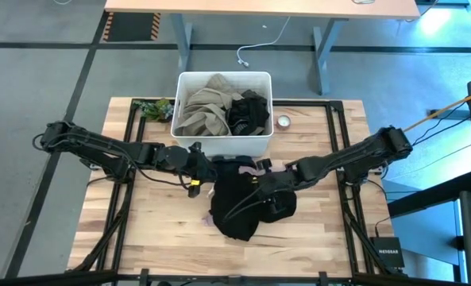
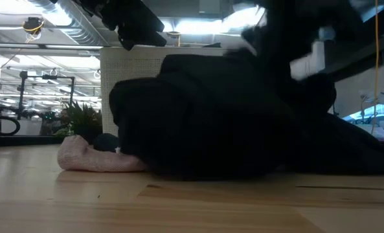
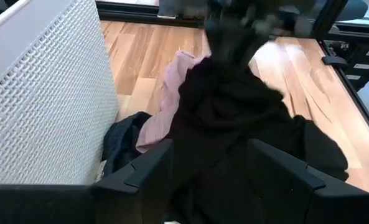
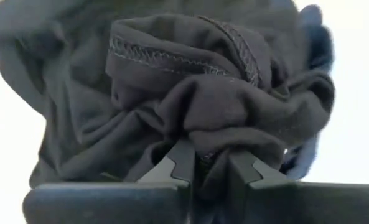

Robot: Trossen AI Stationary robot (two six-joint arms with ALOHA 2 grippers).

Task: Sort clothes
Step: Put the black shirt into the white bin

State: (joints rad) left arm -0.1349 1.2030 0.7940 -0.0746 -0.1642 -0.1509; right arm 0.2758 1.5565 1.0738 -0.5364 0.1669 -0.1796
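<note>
A large black garment (image 1: 247,202) lies heaped on the wooden table in front of the white bin (image 1: 186,87). My right gripper (image 4: 203,155) is shut on a bunch of it, and also shows in the high view (image 1: 260,176). My left gripper (image 3: 209,168) is open just left of the heap and near the bin's front wall (image 3: 47,93). Its fingers are in the air, higher than the garment, with nothing between them. A light pink garment (image 3: 168,99) and a small dark blue-grey one (image 3: 125,140) lie on the table beside the black one. A beige-khaki garment (image 1: 203,107) and a black one (image 1: 249,113) lie in the bin. My right gripper pinches a gathered bunch of the black garment's fabric (image 4: 209,134) between its two fingers, several folds together, with a stitched hem (image 4: 172,53) just beyond. The cloth rises to the gripper (image 3: 234,37), while the lower part of the garment (image 3: 246,137) stays on the table.
The white bin stands at the table's far middle. A small green plant (image 1: 152,107) is to its left and a small round object (image 1: 283,121) to its right. Bare wood (image 1: 156,230) shows at the near left and near right of the table.
</note>
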